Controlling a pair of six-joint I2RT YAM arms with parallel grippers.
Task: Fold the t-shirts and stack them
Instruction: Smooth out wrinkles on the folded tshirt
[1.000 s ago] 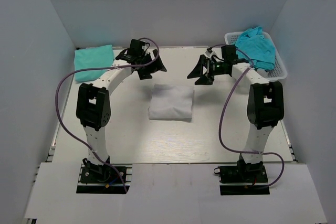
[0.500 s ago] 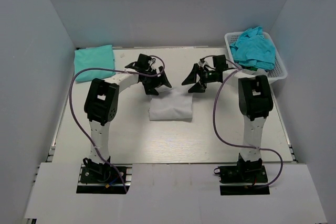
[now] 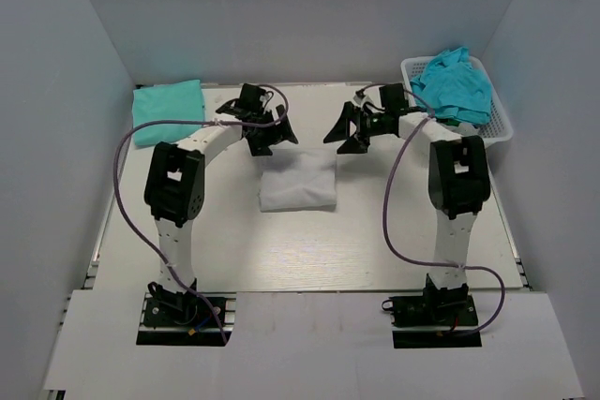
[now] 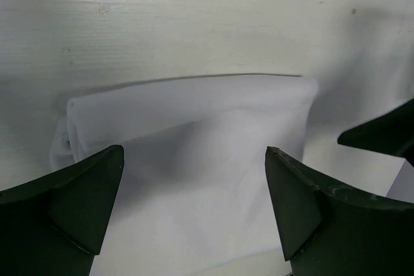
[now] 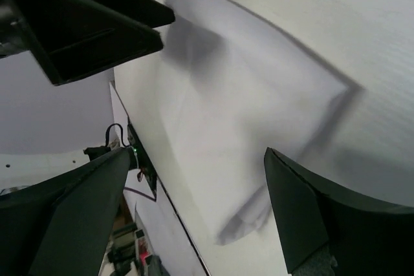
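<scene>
Left gripper (image 3: 270, 135) and right gripper (image 3: 345, 130) are held wide open, empty, over the folded white t-shirt's (image 3: 298, 185) far edge (presumably poised for stacking).

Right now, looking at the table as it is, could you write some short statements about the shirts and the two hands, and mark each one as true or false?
1. The left hand and the right hand are both open. True.
2. The white t-shirt lies folded on the table, between the two arms. True.
3. The left hand grips the white t-shirt. False: it holds nothing and is near the shirt's far edge.
4. A crumpled teal t-shirt sits in the white basket. True.
5. A teal t-shirt is stacked on the white t-shirt. False: the folded teal t-shirt lies apart, at the table's far left corner.
</scene>
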